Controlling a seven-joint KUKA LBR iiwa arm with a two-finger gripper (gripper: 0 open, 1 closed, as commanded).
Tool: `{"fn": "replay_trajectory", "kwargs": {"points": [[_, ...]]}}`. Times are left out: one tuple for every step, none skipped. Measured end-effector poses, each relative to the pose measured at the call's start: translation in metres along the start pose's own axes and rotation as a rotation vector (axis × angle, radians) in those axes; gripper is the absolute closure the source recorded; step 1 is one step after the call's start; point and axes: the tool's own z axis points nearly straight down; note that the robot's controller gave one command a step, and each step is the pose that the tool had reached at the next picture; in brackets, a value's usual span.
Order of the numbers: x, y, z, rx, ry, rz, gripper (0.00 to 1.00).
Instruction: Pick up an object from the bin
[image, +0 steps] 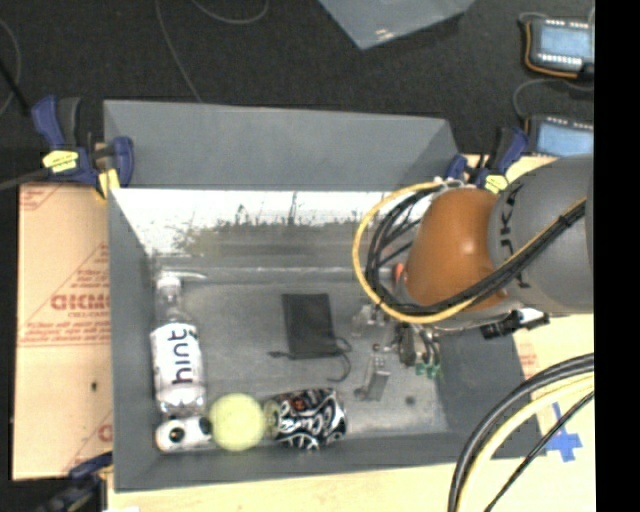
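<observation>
Dark flat pouch lies mid-bin, near the gripper on its right; jaws' state cannot be told. Along left wall and front: "hint" bottle, yellow ball, black-and-white bundle.

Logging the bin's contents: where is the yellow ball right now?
The yellow ball lies along the bin's lower wall, left of centre in the camera view, between a small white thing and a black-and-white patterned bundle, just below the water bottle.

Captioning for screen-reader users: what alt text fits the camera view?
The arm's end effector hangs over the right side of the bin, beside a flat dark pouch. A clear water bottle, yellow-green ball and black-and-white patterned item lie along its left and near edges.
</observation>
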Motion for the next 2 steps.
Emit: {"fn": "replay_trajectory", "kwargs": {"points": [[-0.004, 0.014, 0.002, 0.002, -0.005, -0.195, 0.00], [-0.036, 0.039, -0.010, 0.000, -0.003, -0.230, 0.00]]}}
